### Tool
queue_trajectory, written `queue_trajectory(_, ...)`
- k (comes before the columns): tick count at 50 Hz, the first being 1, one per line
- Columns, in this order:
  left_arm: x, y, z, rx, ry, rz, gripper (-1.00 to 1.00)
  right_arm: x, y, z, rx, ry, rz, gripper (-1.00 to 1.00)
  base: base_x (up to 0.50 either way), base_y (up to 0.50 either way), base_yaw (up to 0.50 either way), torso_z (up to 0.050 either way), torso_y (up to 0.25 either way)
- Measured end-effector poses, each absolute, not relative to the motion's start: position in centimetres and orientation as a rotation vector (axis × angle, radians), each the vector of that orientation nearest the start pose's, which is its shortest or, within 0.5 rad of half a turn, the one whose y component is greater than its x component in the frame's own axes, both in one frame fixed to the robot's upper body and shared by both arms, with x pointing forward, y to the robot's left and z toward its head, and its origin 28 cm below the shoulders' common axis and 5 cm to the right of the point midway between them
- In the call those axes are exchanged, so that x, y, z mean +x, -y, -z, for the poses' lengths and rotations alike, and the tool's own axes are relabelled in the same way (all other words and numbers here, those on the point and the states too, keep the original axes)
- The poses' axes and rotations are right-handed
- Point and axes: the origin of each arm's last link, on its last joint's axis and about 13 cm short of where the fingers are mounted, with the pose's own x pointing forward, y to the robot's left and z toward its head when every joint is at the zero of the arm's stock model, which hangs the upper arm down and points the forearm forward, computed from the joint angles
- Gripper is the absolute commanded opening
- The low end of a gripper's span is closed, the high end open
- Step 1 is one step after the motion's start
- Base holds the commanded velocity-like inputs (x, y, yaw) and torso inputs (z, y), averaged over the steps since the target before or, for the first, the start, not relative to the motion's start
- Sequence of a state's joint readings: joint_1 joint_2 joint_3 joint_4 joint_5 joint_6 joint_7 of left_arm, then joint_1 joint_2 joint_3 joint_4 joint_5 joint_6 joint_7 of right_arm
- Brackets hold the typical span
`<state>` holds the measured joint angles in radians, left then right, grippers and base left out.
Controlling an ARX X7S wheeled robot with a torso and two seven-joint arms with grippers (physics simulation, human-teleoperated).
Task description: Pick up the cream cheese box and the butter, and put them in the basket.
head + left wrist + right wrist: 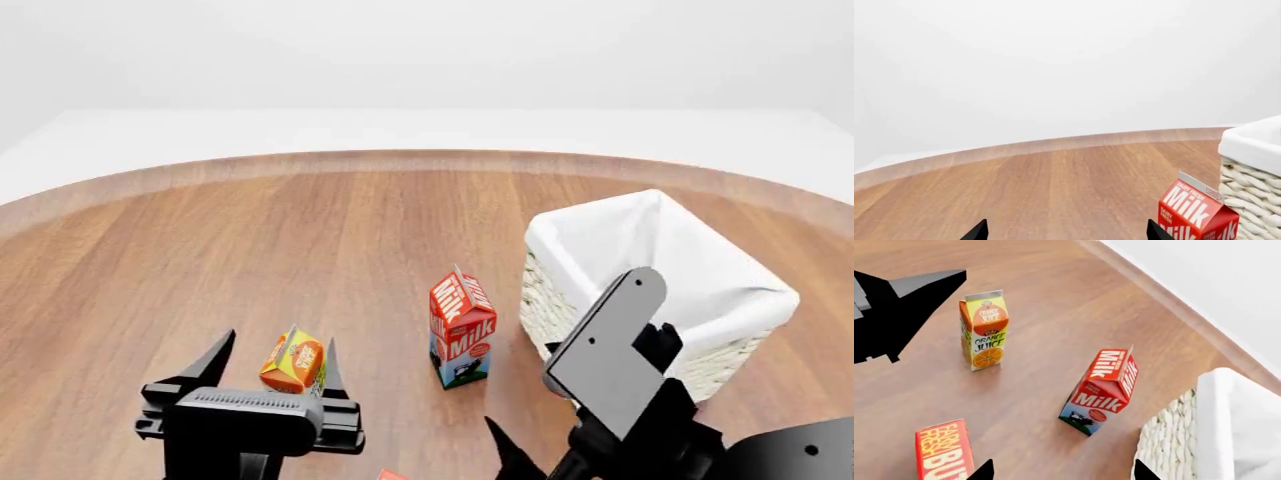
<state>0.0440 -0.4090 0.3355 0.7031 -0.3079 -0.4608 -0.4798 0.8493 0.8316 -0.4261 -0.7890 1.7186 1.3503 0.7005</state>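
The butter (944, 451), a red-orange box with yellow lettering, lies on the wooden table beside one fingertip of my right gripper (1062, 473). That gripper is open, with bare wood between its fingers. The white wicker basket (627, 245) stands at the right, and its woven wall (1167, 440) is on the gripper's other side. My left gripper (278, 342) is open near the front left, with only table between its tips (1067, 234). The cream cheese box is out of view.
A red milk carton (462, 327) stands just left of the basket (1254, 165). An orange juice carton (294, 362) stands beyond the left gripper's fingers. My right arm (607, 365) covers the basket's near corner. The table's curved edge (400, 158) runs along the back.
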Motion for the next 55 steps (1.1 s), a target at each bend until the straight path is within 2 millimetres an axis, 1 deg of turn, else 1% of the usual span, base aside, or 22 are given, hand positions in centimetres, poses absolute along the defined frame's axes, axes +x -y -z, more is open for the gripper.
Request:
queue_trajectory(19,16.5,-19.6,-10.4,0.076,0.066,0.052,1.0,15.0,11.8,-20.4,-0.553,-0.446,-0.776,1.0,0.0,0.0,0.0,0.0,0.0)
queue_trajectory(35,16.5,-19.6,-10.4,0.076,0.066,0.053,1.0,14.0,10.6,-19.0,-0.581,-0.482,-0.88,1.0,0.0,0.0,0.0,0.0,0.0)
queue_trajectory(45,16.5,-19.6,-10.4,0.076,0.066,0.055,1.0,13.8,9.8,-18.2,-0.597,-0.478,-0.925,1.0,0.0,0.0,0.0,0.0,0.0)
queue_trajectory(55,16.5,-19.6,-10.3,0.075,0.065,0.056,1.0,14.2,9.0,-17.4,-0.609,-0.472,-0.946,1.0,0.0,0.0,0.0,0.0,0.0)
